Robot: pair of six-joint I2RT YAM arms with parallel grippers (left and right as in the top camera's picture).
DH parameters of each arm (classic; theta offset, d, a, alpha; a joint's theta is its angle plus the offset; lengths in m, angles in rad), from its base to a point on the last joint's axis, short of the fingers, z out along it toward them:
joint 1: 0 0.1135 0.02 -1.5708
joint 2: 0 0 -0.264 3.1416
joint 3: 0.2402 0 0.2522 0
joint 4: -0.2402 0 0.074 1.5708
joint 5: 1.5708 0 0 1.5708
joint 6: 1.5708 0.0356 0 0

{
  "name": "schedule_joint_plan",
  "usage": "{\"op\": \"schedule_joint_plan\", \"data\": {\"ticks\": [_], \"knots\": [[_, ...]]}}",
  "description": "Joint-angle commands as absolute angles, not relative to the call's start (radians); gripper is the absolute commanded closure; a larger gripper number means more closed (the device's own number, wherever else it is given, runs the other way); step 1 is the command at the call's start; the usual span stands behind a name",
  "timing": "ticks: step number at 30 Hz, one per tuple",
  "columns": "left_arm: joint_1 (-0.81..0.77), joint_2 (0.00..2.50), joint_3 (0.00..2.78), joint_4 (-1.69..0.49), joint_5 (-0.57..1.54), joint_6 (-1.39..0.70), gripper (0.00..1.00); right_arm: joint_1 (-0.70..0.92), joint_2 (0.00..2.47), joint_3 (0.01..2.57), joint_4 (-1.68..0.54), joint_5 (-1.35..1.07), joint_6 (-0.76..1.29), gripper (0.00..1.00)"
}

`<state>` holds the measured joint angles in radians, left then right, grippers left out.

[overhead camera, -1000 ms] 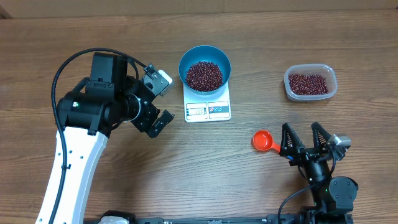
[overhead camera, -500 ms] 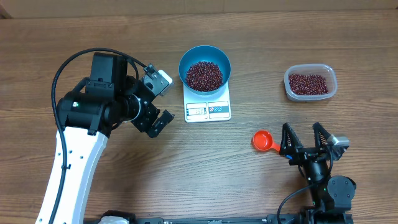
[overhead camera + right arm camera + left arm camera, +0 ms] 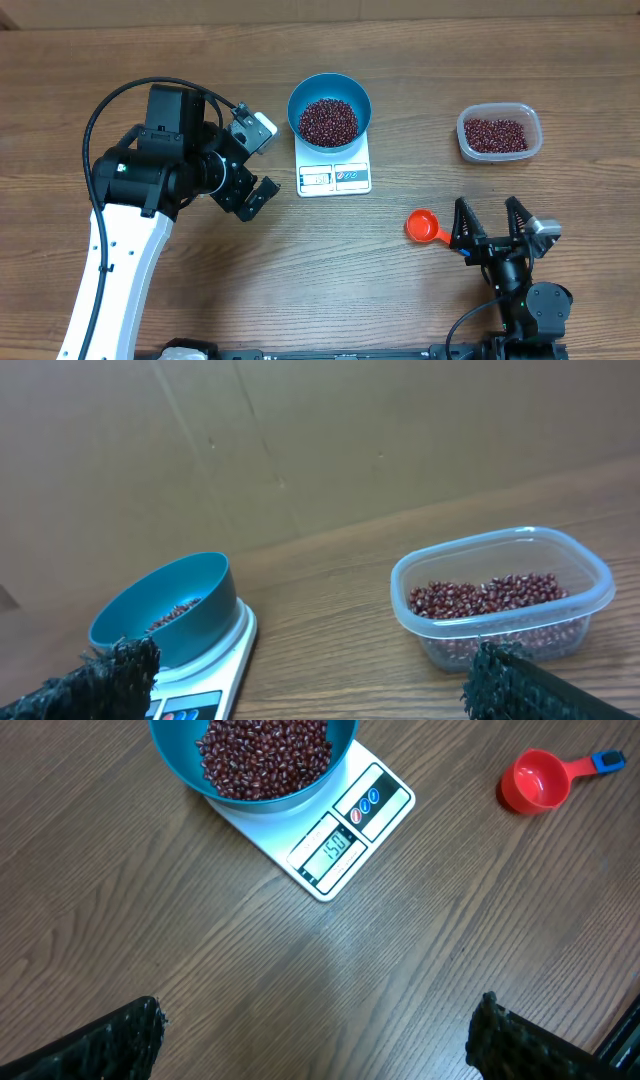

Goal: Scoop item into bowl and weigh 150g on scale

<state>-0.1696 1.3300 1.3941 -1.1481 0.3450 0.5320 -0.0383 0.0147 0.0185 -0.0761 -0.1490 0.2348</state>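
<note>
My left arm reaches in from the table's left side, elbow bent high and wrist turned toward the middle. My left gripper [image 3: 255, 196] hangs above bare wood just left of the scale [image 3: 335, 177]. Its jaws are spread wide and grasp nothing; in the left wrist view its 2 fingers [image 3: 120, 1040] sit at the bottom corners with only tabletop between them.

My right arm is drawn back low at the near edge on the right. My right gripper [image 3: 486, 207] points away from its base toward the far side, jaws also released and empty. Its 2 fingers [image 3: 110, 675] frame the bottom corners of the right wrist view.

On the table [image 3: 120, 60] I count 1 scale, 1 bowl [image 3: 297, 98], 1 clear plastic tub [image 3: 531, 120] and 1 red scoop [image 3: 423, 225].

The blue bowl stands on the far half of the scale and leaves the display strip uncovered. From the left wrist the digits appear to read 150.

The beans [image 3: 329, 121] make 2 heaps. 1 fills the bottom of the bowl. A second heap [image 3: 496, 135] lies in the tub, well apart to the right of the scale.

The scoop lies on the wood, cup up and empty, just left of my right gripper's left finger. I cannot tell whether its blue-tipped handle touches that finger.
</note>
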Motion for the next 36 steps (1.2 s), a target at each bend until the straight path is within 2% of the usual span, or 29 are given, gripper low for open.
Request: {"op": "schedule_joint_plan", "data": {"ticks": [1,36], "knots": [[-0.170,1.337,1.410,-1.148,0.359,0.554,0.00,-0.032,0.002,0.008,-0.075,-0.138,0.203,0.00],[-0.170,1.337,1.410,-1.148,0.359,0.554,0.00,-0.032,0.003,0.008,-0.072,-0.139,0.207,0.00]]}}
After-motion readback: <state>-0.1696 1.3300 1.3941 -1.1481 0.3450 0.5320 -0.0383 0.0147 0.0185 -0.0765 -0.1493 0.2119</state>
